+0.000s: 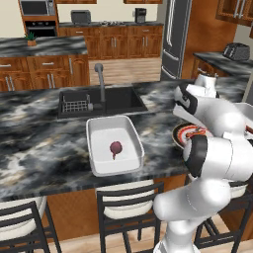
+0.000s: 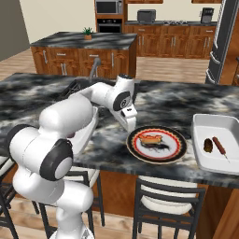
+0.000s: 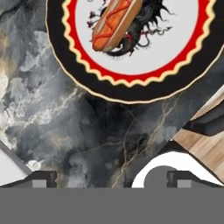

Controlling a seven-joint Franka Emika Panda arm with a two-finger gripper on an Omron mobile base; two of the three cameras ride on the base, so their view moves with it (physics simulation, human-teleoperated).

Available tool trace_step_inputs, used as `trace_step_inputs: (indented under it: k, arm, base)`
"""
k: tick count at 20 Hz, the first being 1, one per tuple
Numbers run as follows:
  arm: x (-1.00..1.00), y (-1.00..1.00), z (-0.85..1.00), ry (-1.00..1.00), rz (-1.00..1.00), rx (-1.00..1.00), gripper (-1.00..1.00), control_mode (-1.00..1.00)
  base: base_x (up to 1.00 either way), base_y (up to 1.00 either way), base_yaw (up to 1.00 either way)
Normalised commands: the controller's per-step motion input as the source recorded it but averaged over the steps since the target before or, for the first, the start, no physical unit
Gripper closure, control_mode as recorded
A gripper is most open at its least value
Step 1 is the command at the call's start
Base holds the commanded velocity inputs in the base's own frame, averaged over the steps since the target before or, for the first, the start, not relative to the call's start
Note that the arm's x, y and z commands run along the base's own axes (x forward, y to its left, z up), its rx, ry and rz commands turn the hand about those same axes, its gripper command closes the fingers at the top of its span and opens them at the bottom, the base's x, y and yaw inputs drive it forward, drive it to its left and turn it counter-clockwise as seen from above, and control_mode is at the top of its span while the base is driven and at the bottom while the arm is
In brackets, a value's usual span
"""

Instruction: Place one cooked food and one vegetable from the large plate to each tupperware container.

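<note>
Two tubs, one plate, and your gripper (image 3: 111, 178) hangs wide open and empty just short of the large plate (image 2: 177, 150).

On that plate you have one hot dog (image 3: 116, 22). Left of the plate, one tupperware container (image 1: 99, 129) holds a single dark red beet (image 1: 115, 147); right of it, the second container (image 2: 205, 122) holds a sausage (image 2: 219, 146) and a dark vegetable (image 2: 208, 145). Beyond the plate sit the sink (image 1: 121, 100) and its faucet (image 1: 100, 79).

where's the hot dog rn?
The orange-brown hot dog in a bun lies on the round dark-rimmed, red-banded plate on the marble counter, right base view centre-right, between the open pincer and the right white rectangular tub.
</note>
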Motion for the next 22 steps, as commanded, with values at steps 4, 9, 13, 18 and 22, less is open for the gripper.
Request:
trace_step_inputs:
  k: [4,9,13,18,22]
  arm:
    - [0.15,-0.67,0.00,0.00,0.02,-0.01,-1.00,-1.00]
    - [0.03,-0.42,-0.12,0.00,0.00,-0.09,-1.00,-1.00]
    - [0.03,-0.05,-0.29,0.00,0.00,-0.13,-1.00,-1.00]
    - [0.30,-0.21,-0.25,0.00,0.00,-0.04,-1.00,-1.00]
    - [0.45,-0.31,-0.31,0.00,0.00,0.00,-1.00,-1.00]
  base:
    - [0.00,0.00,0.00]
    - [0.00,0.00,0.00]
    - [0.00,0.00,0.00]
    - [0.00,0.00,0.00]
    - [0.00,0.00,0.00]
